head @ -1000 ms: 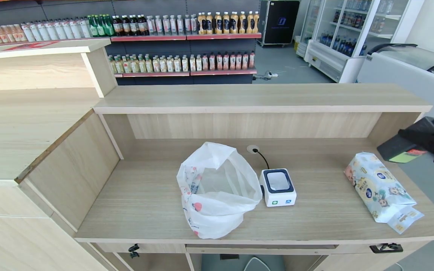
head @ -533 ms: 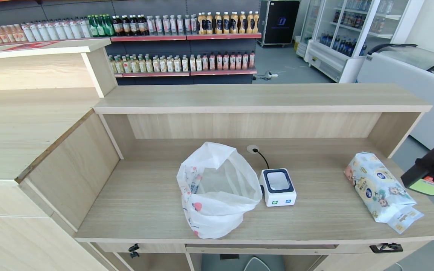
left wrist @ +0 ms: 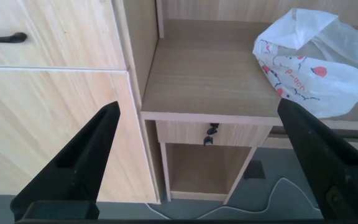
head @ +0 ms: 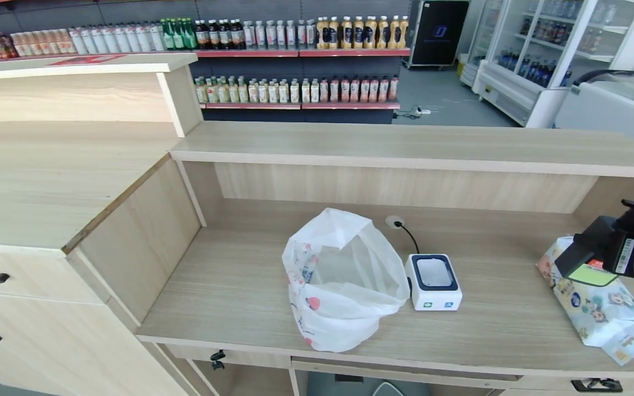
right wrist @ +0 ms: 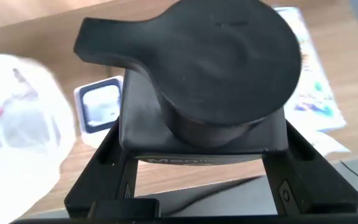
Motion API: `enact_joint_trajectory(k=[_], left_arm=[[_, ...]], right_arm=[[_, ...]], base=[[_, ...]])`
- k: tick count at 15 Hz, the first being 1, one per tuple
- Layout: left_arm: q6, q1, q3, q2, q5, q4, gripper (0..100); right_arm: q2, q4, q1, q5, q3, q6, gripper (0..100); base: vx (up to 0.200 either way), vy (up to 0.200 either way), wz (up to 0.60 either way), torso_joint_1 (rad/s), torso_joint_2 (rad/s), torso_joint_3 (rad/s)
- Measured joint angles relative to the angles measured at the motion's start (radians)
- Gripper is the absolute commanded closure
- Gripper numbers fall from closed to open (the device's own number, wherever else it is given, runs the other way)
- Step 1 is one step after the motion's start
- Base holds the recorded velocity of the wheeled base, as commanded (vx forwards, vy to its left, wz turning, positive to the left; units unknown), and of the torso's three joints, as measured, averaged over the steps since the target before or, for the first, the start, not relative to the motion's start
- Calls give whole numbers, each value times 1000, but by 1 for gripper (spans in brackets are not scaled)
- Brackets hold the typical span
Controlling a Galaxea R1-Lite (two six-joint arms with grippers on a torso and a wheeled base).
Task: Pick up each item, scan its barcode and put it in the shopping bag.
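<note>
The right hand [head: 585,257], partly closed, hangs by the far end of the printed pack [head: 597,305], whose length runs far-left to near-right.

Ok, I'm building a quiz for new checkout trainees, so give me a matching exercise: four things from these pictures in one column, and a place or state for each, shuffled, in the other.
1 shopping bag
2 scanner
3 patterned pack
4 left tool

A lies at the right end of the counter
B open wide
C stands mid-counter, mouth open
D just right of the bag

Pairs: 1-C, 2-D, 3-A, 4-B
</note>
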Motion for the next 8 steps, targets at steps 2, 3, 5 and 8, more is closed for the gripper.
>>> enact_joint_trajectory(k=[2, 3, 5, 8], left_arm=[[0, 0, 0, 0, 0, 0, 0], [0, 0, 0, 0, 0, 0, 0], [0, 0, 0, 0, 0, 0, 0], [0, -1, 0, 0, 0, 0, 0]], right_arm=[[4, 14, 11, 69, -9, 48, 100], [13, 11, 14, 133, -11, 101, 100], [45, 8, 10, 186, -20, 164, 100], [110, 12, 10, 196, -58, 280, 100]], base=[[0, 0, 0, 0, 0, 0], [0, 0, 0, 0, 0, 0], [0, 0, 0, 0, 0, 0], [0, 0, 0, 0, 0, 0]])
